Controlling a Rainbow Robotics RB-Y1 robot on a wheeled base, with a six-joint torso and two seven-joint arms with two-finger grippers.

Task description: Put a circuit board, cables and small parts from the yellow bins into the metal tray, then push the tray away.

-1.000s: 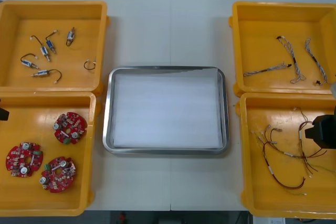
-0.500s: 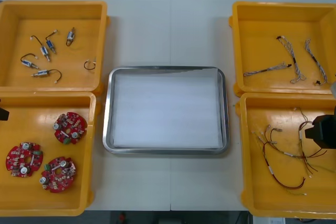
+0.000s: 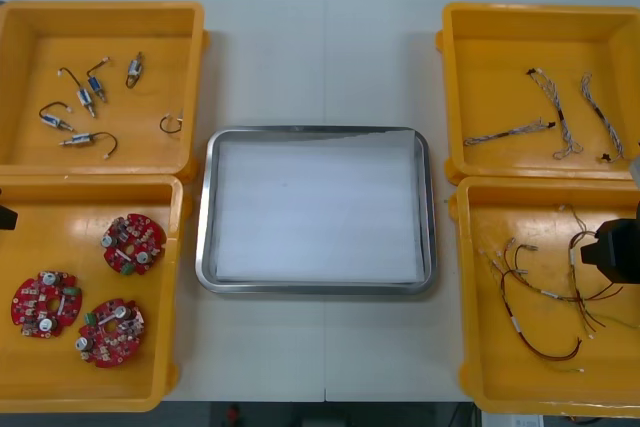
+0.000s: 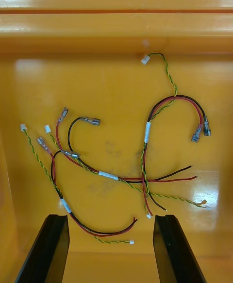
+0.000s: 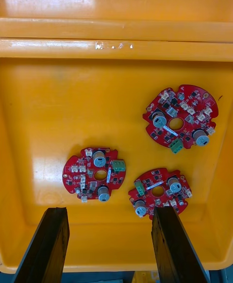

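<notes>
From above, the metal tray sits between the yellow bins with nothing on its white inside, so I judge the task to be at its start, with no first pick made yet. Small metal parts lie in the far left bin, three circuit boards in the near left bin, blue and white cables in the far right bin, and red, black and yellow cables in the near right bin. The right gripper hangs over that last bin and the left gripper is at the opposite edge by the boards; how their fingers stand cannot be read from here. The right wrist view supplies it: its fingers stand wide apart and empty above the tangle, with one loop lying between the tips. The left wrist view does likewise, wide and empty, with two boards just ahead of the tips. The next move, as I judge it, calls for a straight descent and a close on one board's edge or a single strand, without dragging the tangle along
</notes>
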